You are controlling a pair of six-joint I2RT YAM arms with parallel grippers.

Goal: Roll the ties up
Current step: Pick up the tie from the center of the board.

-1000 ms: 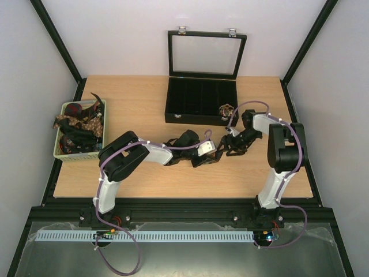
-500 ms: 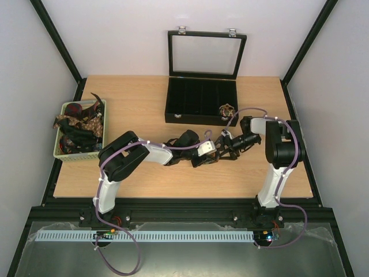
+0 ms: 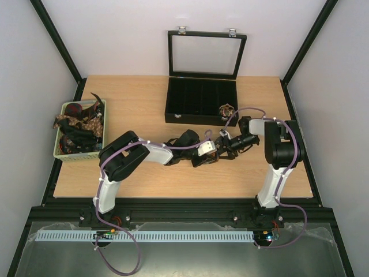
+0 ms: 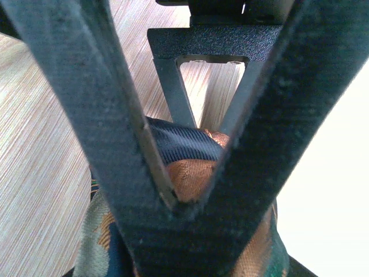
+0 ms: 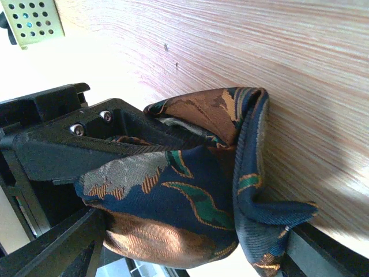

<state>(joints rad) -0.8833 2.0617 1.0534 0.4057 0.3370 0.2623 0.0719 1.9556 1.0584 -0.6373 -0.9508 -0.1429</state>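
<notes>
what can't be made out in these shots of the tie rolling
- right wrist: the fingertips of the right end effector run off the bottom edge, so it is unclear whether it grips the tie or just flanks it
- left wrist: the fingers of the left end effector fill the frame and hide most of the tie
- top view: both end effectors cover the tie, and the roll is too small to judge

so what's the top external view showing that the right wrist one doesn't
Only top external: the black box with its lid up, and a rolled tie at its near right corner. Only right wrist: the close-up pattern of the bundled tie, navy with green and orange-brown. Both: that bundled tie, the green basket and the wooden table.
</notes>
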